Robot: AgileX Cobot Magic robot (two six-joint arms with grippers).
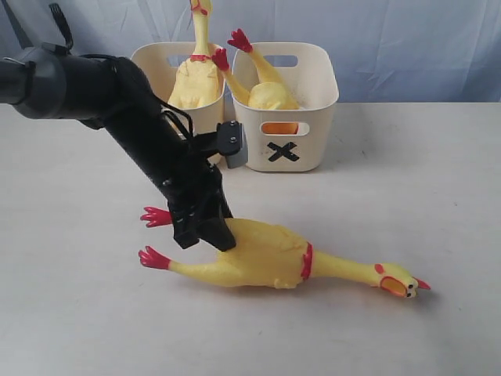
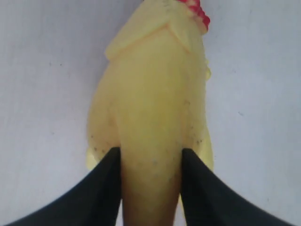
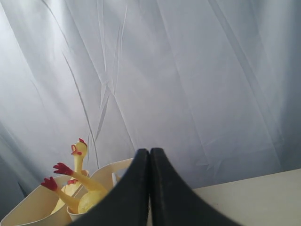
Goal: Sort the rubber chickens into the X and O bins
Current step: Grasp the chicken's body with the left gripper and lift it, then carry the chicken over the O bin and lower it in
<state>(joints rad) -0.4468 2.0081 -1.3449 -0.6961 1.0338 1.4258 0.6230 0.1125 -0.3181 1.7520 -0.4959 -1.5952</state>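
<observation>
We see left jaws pinching chicken (image 1: 266, 254) at thick body, head toward 3 o'clock; right jaws pressed together. We judge it light, soft, floppy-necked: body grip best.

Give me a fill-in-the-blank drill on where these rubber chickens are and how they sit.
The first chicken, in the X bin, pokes its red ___ upward. The second chicken, in the other bin, has its ___ on top. The left tool clasps the third chicken, which lies on the ___.
Missing: feet; head; table.
</observation>
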